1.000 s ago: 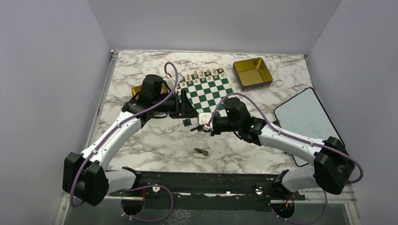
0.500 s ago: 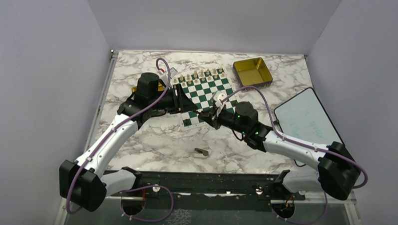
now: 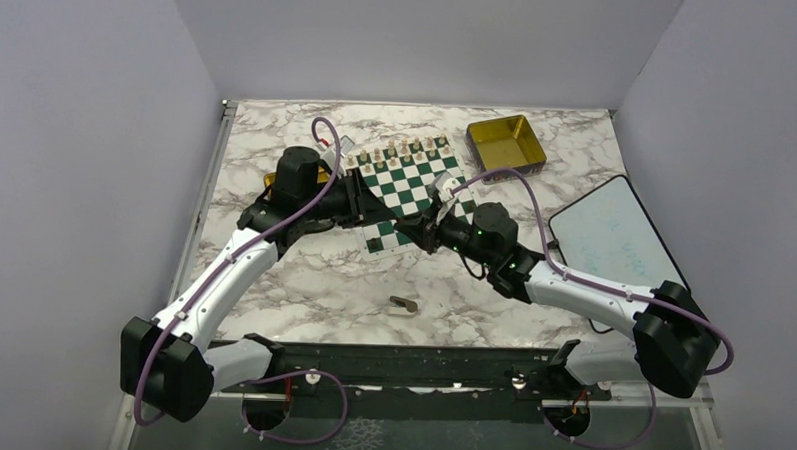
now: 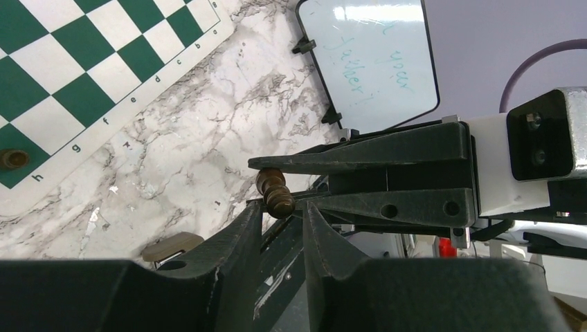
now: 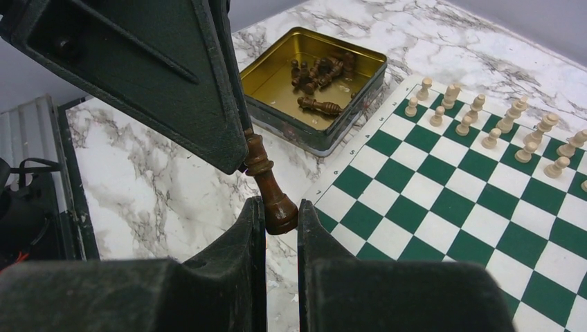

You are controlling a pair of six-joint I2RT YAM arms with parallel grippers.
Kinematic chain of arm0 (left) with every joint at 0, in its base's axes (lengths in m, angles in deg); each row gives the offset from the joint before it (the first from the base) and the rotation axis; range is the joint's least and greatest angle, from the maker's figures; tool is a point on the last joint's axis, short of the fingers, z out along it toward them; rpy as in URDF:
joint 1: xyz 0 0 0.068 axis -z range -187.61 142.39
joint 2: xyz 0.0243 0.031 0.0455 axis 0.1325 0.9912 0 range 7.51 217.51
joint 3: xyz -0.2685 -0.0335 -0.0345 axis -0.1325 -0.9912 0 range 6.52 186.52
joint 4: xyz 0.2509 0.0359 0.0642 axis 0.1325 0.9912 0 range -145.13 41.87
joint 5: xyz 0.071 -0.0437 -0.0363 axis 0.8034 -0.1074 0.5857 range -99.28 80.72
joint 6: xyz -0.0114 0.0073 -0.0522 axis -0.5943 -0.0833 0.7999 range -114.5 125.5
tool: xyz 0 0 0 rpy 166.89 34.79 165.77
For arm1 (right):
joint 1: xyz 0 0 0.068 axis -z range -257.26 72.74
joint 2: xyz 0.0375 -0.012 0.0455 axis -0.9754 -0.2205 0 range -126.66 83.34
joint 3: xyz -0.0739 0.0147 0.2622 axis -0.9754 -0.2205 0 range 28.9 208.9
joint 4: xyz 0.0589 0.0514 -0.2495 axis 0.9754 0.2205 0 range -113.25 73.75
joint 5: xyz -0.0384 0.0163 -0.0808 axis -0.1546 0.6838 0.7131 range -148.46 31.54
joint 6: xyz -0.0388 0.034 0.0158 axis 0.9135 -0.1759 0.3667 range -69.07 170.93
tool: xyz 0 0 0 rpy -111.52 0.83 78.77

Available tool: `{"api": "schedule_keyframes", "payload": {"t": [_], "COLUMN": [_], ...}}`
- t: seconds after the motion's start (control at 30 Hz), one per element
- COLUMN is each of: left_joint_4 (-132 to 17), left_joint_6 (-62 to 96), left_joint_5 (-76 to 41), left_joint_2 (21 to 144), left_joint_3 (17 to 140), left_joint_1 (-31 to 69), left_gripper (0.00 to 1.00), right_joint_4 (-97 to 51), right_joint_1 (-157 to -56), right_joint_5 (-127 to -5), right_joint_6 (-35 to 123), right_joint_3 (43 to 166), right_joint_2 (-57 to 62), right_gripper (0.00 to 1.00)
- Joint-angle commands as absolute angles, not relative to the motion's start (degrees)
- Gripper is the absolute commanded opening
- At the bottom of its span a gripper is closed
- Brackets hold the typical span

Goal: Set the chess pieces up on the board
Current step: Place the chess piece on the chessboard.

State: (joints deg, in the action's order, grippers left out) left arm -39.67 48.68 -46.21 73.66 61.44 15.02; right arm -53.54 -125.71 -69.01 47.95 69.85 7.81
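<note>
- Where the left wrist camera looks down, the left gripper [image 4: 282,216] has its matte black wedge fingers partly apart, wider than the glossy, lathe-turned dark chess piece [image 4: 275,195] whose end sits between their tips. The right gripper [image 4: 273,182] reaches in from the side, tapered fingers closed across that piece. Below lie the veined marble tabletop [image 4: 208,124], the flat board [image 4: 83,76] with green and white checks, another dark piece [image 4: 13,159] on its lettered corner square, and a whiteboard [image 4: 367,62].
- From the right wrist, the right gripper pinches the piece's round base, jaws nearly together, and the knobbed head touches a left finger [image 5: 138,76]. A square gold tin [image 5: 349,107] just beside the board holds loose dark pieces [image 5: 318,72]. Cream pieces [image 5: 491,138] stand in two rows.
- From above, both grippers meet over the board's near edge. The board lies by the middle of the tabletop's far edge, a second gold tin [image 3: 505,146] lies towards the far right corner, and the whiteboard lies at the right edge.
</note>
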Motion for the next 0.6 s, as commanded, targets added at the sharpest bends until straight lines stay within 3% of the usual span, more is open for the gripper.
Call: {"api": "schedule_keyframes", "payload": {"t": [0.0, 0.23, 0.43, 0.57], "left_joint_4": [-41.77, -41.98, -41.98, -41.33], "left_joint_6": [49.45, 48.64, 47.56, 46.51], "left_joint_5": [-45.83, -44.82, -43.80, -42.00], "left_joint_2": [73.88, 74.84, 75.55, 75.73], "left_joint_3": [61.18, 61.36, 61.58, 61.88], "left_joint_1": [15.40, 15.91, 17.12, 18.10], "left_gripper": [0.28, 0.24, 0.12, 0.08], "right_joint_4": [-54.58, -52.47, -51.73, -51.73], "right_joint_1": [-126.13, -126.12, -126.08, -126.12], "right_joint_5": [-67.55, -68.58, -69.05, -69.01], "right_joint_6": [47.59, 48.73, 48.70, 47.83], "right_joint_3": [70.48, 70.80, 70.59, 69.86], "right_joint_2": [7.96, 8.10, 8.17, 8.66], "right_gripper": [0.01, 0.01, 0.03, 0.14]}}
